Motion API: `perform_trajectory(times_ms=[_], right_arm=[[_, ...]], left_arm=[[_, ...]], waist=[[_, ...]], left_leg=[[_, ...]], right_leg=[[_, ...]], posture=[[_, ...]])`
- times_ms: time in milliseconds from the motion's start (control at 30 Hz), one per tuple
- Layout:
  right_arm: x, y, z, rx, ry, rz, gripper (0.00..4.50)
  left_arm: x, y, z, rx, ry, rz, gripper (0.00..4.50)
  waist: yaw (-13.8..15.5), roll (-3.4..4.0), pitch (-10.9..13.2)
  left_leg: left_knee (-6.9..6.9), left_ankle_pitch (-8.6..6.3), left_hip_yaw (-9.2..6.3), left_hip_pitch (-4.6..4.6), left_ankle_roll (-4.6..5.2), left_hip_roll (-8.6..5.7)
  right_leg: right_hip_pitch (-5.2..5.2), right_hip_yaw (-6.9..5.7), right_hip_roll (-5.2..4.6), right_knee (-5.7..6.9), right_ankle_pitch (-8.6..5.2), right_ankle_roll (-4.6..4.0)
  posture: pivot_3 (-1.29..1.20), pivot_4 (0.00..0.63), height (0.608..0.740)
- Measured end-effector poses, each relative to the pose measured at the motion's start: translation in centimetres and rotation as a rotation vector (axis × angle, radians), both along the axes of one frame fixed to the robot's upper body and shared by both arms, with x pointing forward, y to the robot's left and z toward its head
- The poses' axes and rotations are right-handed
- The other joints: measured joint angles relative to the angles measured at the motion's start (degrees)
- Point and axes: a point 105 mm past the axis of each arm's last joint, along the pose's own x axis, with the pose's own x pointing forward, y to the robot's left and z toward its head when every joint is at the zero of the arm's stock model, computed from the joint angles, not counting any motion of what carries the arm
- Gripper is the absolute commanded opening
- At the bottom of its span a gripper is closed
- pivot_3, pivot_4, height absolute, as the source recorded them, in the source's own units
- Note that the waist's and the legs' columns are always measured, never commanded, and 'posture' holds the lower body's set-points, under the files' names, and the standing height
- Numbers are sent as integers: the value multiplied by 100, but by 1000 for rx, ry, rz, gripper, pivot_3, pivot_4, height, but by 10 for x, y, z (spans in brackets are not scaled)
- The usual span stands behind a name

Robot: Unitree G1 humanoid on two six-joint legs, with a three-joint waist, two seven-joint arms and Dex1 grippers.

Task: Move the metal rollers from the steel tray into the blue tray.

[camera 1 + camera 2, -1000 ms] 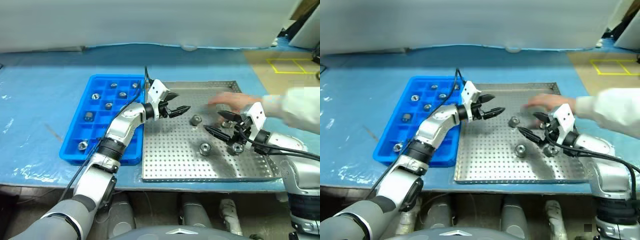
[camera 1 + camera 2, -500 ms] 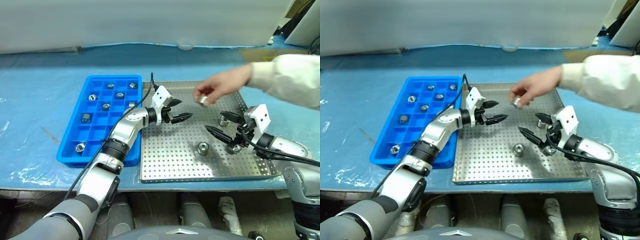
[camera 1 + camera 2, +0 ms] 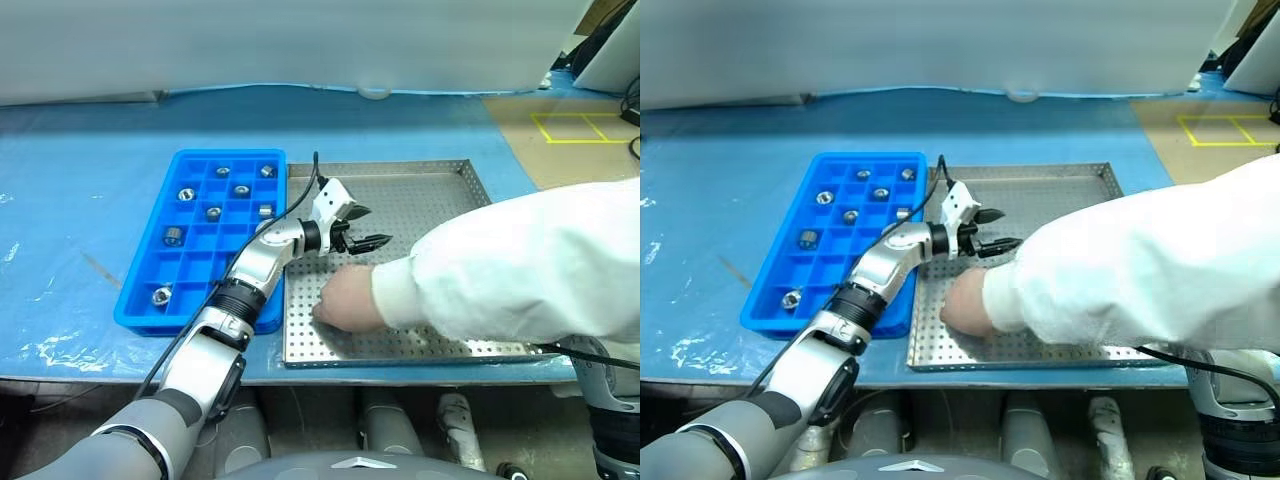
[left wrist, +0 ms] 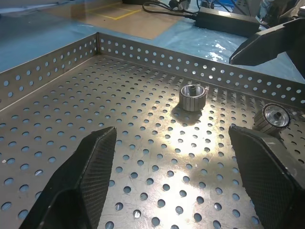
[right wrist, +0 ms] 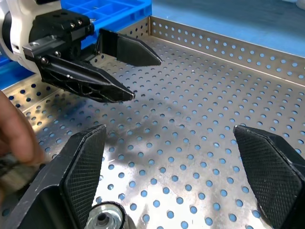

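Metal rollers, short ribbed silvery cylinders with dark bores, upright on steel tray, perforated and shiny; more in blue tray beside steel tray. Left hand part open, empty, over steel tray. Right hand spread wide, empty. Person's hand in white sleeve on steel tray.

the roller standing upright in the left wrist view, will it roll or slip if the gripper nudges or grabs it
The roller stands on its flat end on the steel tray, so a nudge would probably slide it, not roll it. If tipped on its side it would likely roll. It looks like solid metal: probably stiff and heavy for its size. Its ribbed side may help the fingers grip.
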Motion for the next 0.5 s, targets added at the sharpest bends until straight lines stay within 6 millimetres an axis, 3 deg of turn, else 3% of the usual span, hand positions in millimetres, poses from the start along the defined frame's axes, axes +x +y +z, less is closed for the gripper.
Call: perform_trajectory(times_ms=[267,500], right_arm=[[0,0,-1,-1,3,1,4500],[-2,7,-5,-5,23,45,4500]], left_arm=[[-3,3,0,9,-1,-36,3961],[-16,26,24,-37,-33,-137,3961]], waist=[[-1,0,0],[4,3,-2]], left_leg=[[-2,0,0,-1,0,0],[-5,0,1,3,0,1]], right_leg=[[-1,0,0,-2,0,0],[0,0,1,0,0,-1]], posture=[[-399,150,740],[-320,150,740]])
